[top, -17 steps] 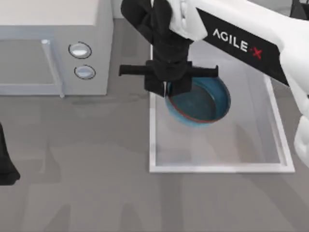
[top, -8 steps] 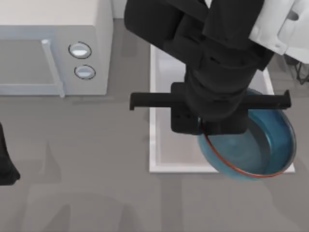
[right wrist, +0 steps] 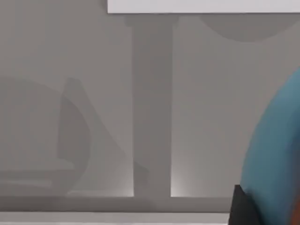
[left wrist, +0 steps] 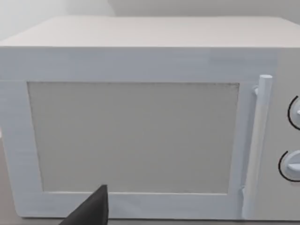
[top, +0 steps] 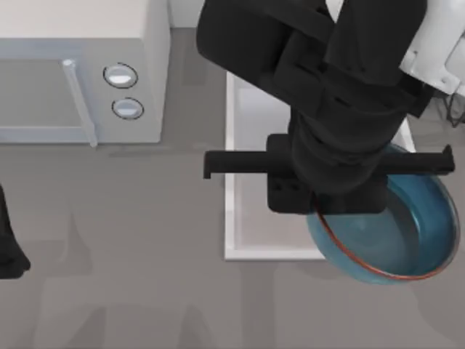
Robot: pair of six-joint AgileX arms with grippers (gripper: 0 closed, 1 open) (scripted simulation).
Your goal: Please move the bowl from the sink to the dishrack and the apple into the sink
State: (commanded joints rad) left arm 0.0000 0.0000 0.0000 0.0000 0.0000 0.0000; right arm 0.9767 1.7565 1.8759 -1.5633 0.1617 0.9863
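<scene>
The blue bowl (top: 396,236) with its thin red-brown rim hangs lifted over the near right corner of the white sink (top: 229,182). My right gripper (top: 318,213) is shut on the bowl's left rim, and its black wrist covers much of the basin. In the right wrist view the bowl (right wrist: 277,154) sits beside a black fingertip (right wrist: 243,206), with the sink's rim (right wrist: 201,5) beyond. A few thin dark wires of the dishrack (top: 455,109) peek out at the right edge. The apple is hidden. My left arm (top: 7,243) is parked at the far left.
A white microwave (top: 73,73) with two round knobs stands at the back left, and it faces the left wrist camera as the microwave (left wrist: 140,131). Bare grey tabletop (top: 116,276) lies in front of the microwave and the sink.
My right gripper has carried the bowl up out of the sink, then toward the near right. It rose close to the camera. The left arm has not moved.
</scene>
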